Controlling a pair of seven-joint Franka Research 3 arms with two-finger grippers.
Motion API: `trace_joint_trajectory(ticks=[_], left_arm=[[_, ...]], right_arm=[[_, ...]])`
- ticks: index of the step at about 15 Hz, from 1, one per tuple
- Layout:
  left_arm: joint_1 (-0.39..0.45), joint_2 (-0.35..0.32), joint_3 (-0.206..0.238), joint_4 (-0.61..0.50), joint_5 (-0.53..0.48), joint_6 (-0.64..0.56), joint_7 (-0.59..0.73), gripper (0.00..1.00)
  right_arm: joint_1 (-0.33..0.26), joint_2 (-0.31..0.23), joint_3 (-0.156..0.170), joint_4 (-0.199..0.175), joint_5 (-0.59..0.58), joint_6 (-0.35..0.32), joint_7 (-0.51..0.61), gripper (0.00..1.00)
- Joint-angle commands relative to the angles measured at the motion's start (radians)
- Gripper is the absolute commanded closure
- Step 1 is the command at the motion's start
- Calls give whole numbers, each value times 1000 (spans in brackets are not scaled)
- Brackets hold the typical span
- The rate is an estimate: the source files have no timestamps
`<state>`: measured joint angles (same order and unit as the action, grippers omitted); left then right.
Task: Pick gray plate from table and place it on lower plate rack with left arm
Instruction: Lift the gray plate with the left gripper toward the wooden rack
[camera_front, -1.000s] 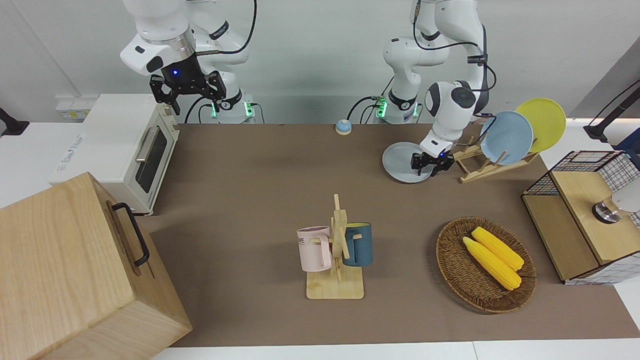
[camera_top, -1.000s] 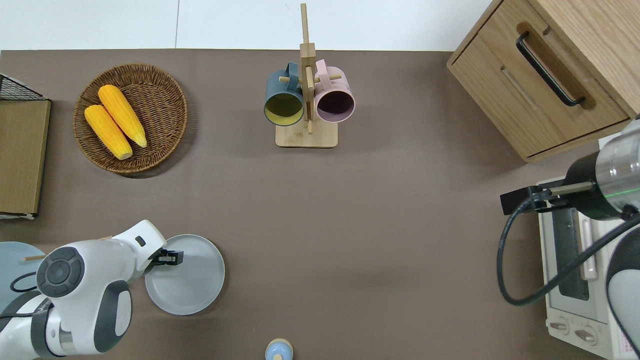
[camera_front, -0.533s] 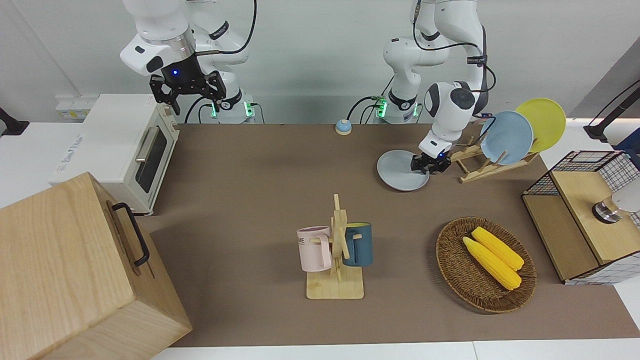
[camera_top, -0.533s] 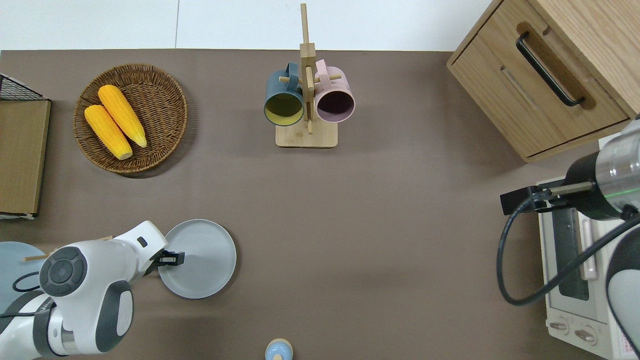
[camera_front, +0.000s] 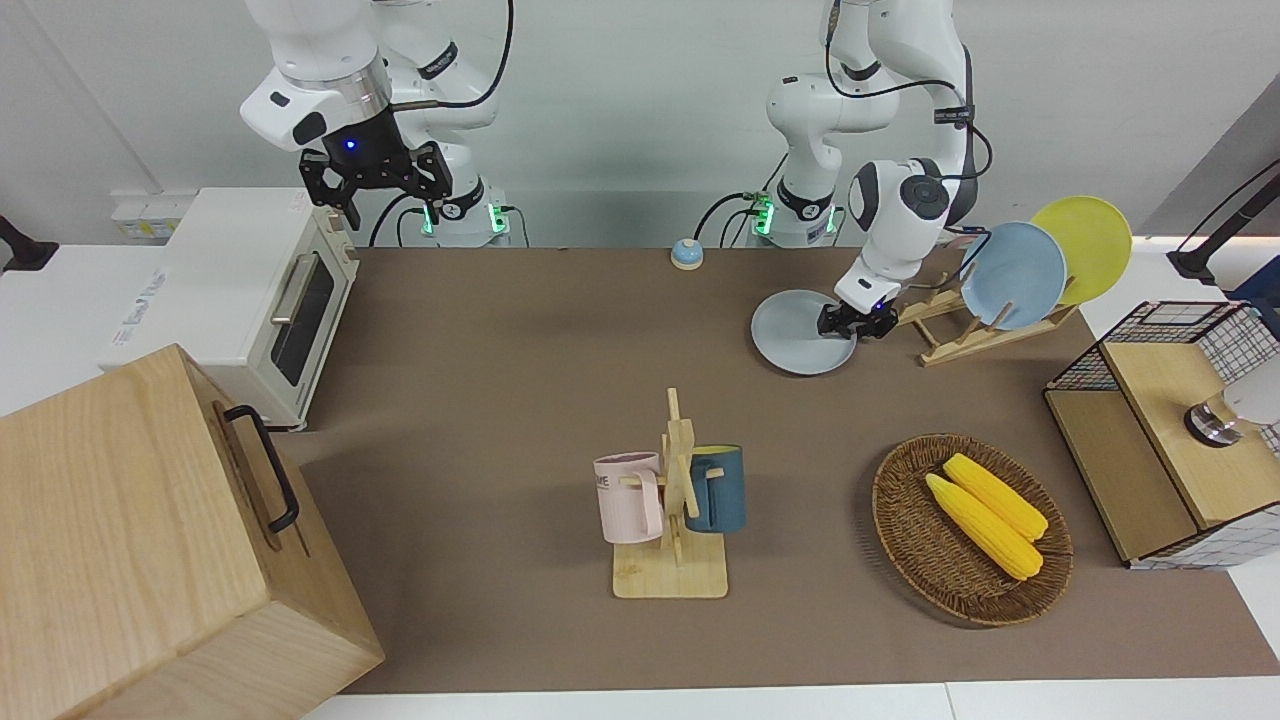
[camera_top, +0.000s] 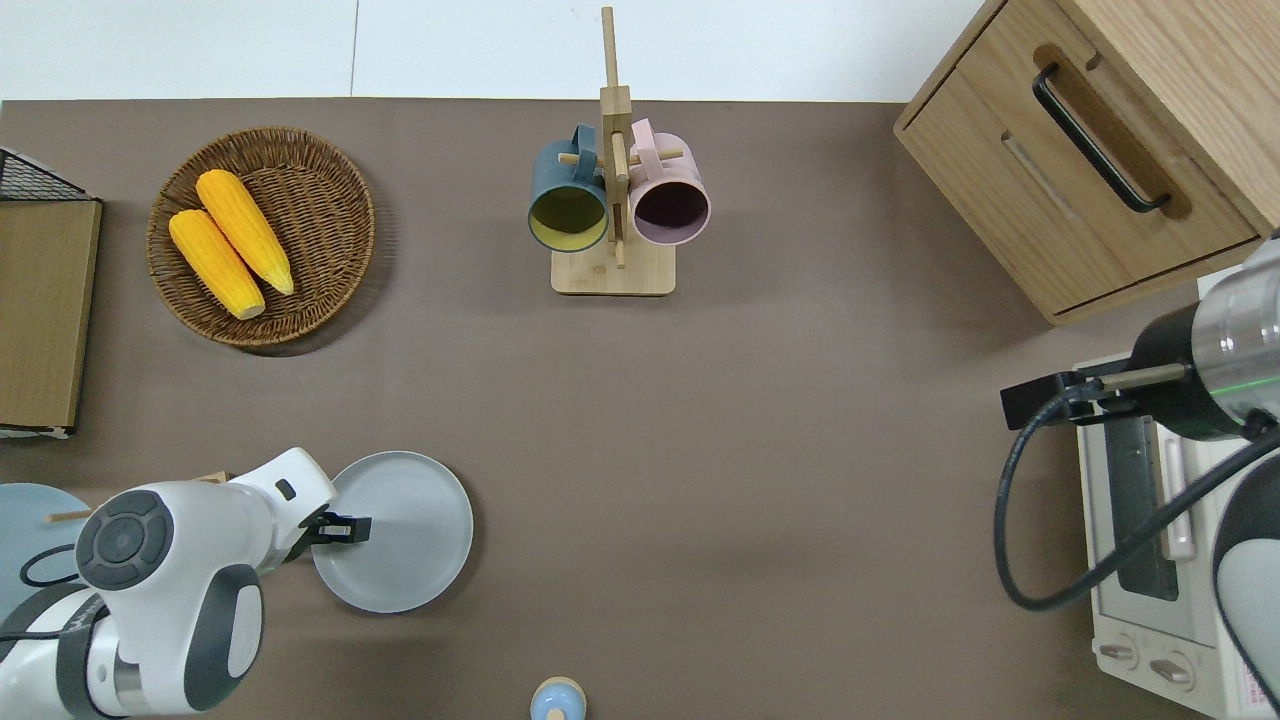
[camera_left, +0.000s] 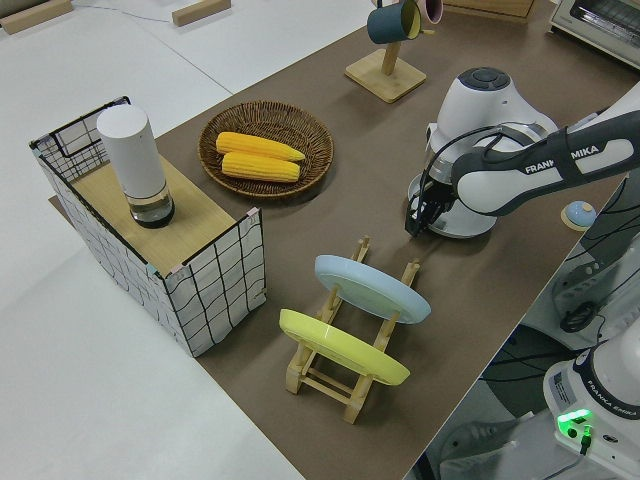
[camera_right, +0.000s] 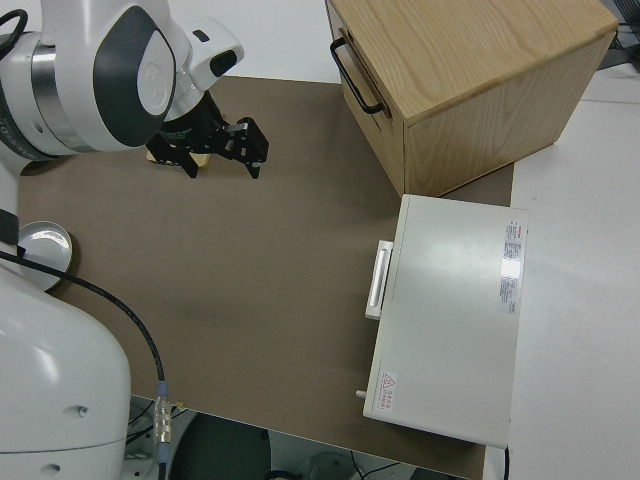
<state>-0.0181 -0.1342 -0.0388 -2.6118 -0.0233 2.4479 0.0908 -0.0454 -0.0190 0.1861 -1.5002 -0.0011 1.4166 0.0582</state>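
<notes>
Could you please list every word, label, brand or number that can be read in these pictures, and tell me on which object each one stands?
"FRANKA EMIKA": on the forearm of the white left arm, left side view.
"FRANKA EMIKA", smaller: on a white arm base, same view.
Dark lettering on the pale pink mug: too blurred to read.
Print on the side of the white toaster oven, and the red warning sticker and small label on its top: too small to read.

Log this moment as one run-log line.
left gripper: shut on gray plate | plate: lifted | right arm: parked

Three plates (camera_front: 803, 332) (one gray), two mugs (camera_front: 716, 488), two corncobs (camera_front: 985, 512)
</notes>
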Motion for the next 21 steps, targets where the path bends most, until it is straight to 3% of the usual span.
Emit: trace_joint_trajectory(ticks=[1, 13, 21], left_arm=[[-5, -74, 2, 31, -4, -120, 7, 1000], [1, -185, 5, 188, -4, -412, -2, 1000], [10, -199, 36, 407, -4, -684, 9, 1000]], right_arm=[[-10, -2, 6, 6, 10, -13, 0, 11], [-10, -2, 6, 6, 10, -13, -1, 13], [-10, -2, 6, 6, 10, -13, -1, 13]])
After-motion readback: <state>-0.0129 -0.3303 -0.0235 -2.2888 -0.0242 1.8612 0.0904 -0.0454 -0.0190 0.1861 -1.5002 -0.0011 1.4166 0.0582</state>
